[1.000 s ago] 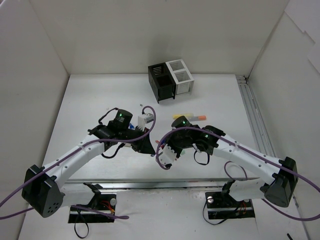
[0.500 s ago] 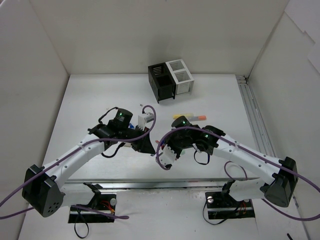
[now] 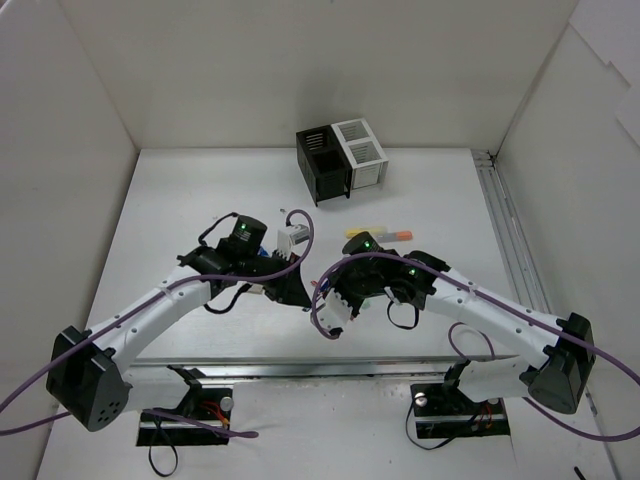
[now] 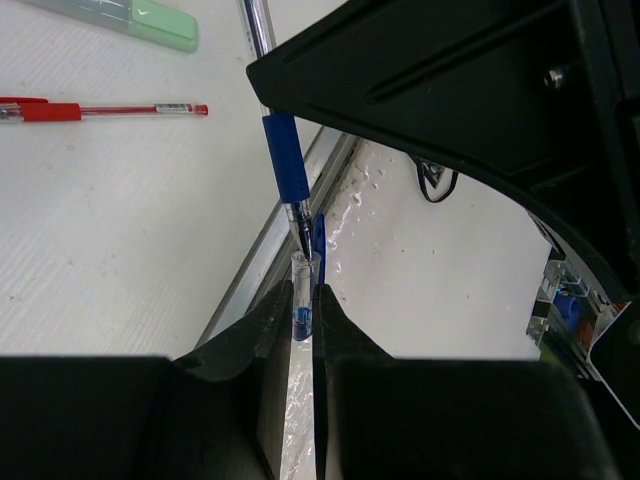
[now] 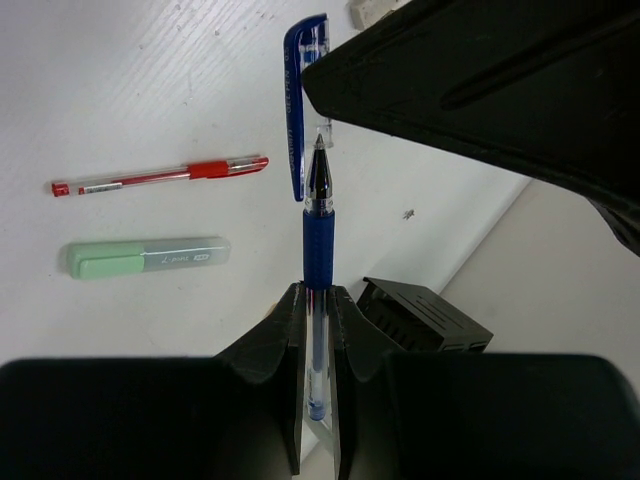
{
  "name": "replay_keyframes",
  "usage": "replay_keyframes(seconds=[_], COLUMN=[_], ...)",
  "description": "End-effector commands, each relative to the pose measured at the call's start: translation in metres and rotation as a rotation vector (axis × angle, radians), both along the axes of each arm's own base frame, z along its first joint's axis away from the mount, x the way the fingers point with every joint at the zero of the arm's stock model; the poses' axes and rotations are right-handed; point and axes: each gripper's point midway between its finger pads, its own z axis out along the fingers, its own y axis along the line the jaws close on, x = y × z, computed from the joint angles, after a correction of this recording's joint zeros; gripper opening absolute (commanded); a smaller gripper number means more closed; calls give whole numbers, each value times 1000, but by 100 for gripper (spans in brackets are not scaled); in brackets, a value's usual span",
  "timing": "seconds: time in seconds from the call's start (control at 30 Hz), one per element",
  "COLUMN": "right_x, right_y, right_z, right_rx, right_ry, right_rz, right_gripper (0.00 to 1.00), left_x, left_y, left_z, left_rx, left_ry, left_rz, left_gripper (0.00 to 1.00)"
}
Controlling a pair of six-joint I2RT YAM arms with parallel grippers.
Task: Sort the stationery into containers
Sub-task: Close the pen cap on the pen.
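My right gripper is shut on the clear barrel of a blue pen, whose tip points away from it. My left gripper is shut on the pen's clear cap, which has a blue clip. The blue pen has its tip just at the cap's mouth. The two grippers meet over the near middle of the table, left gripper and right gripper. The containers stand at the far edge, a black cube joined to a white mesh cube.
A red pen and a green highlighter lie on the table below the grippers. Yellow and orange highlighters lie right of centre. A metal rail runs along the table's right side.
The left arm has edged slightly to the right. Both grips are unchanged.
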Motion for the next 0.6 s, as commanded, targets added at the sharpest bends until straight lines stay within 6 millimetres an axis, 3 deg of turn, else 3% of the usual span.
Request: replay_keyframes(seconds=[0.0,0.23,0.4,0.57], right_x=[0,-1,-3,-9], right_y=[9,12,15,20], right_z=[9,-1,3,1], right_rx=[44,12,23,44], right_ry=[-15,-19,-25,-8], right_rz=[20,30,32,63], right_gripper=[0,0,0,0], left_x=[12,31,46,60], left_y=[-12,-23,-21,-29], left_z=[28,45,34,38], left_rx=[-74,-124,-46,-61], left_ry=[-80,-140,-101,-103], left_rz=[-26,13,90,127], left_gripper=[0,0,0,0])
